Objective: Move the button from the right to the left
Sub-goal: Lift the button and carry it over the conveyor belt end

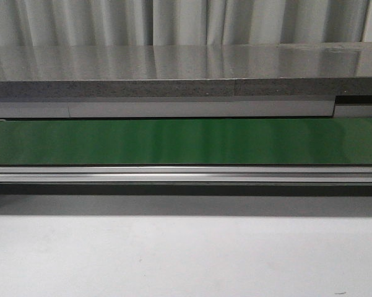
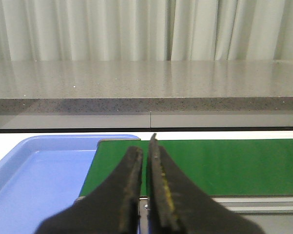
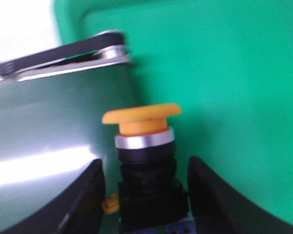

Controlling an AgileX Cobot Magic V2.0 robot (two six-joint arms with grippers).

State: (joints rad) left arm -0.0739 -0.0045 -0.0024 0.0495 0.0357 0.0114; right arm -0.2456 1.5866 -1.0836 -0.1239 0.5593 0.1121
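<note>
In the right wrist view the button (image 3: 141, 114) stands upright, its orange-yellow mushroom cap over a silver ring and a black blocky body. It rests on a green surface (image 3: 234, 73). My right gripper (image 3: 145, 163) is open and straddles the body. A gap shows beside one finger, while the other finger (image 3: 207, 195) lies close to the body. My left gripper (image 2: 144, 146) is shut with nothing between its fingers, and it hovers over the end of the green belt (image 2: 234, 165). The front view shows neither gripper nor the button.
A blue tray (image 2: 39, 170) lies beside the belt's end in the left wrist view. The belt (image 1: 186, 141) crosses the front view behind a metal rail (image 1: 186, 174), with a grey counter (image 1: 186, 68) beyond and a white table (image 1: 186, 253) in front. A belt roller (image 3: 73, 53) shows near the button.
</note>
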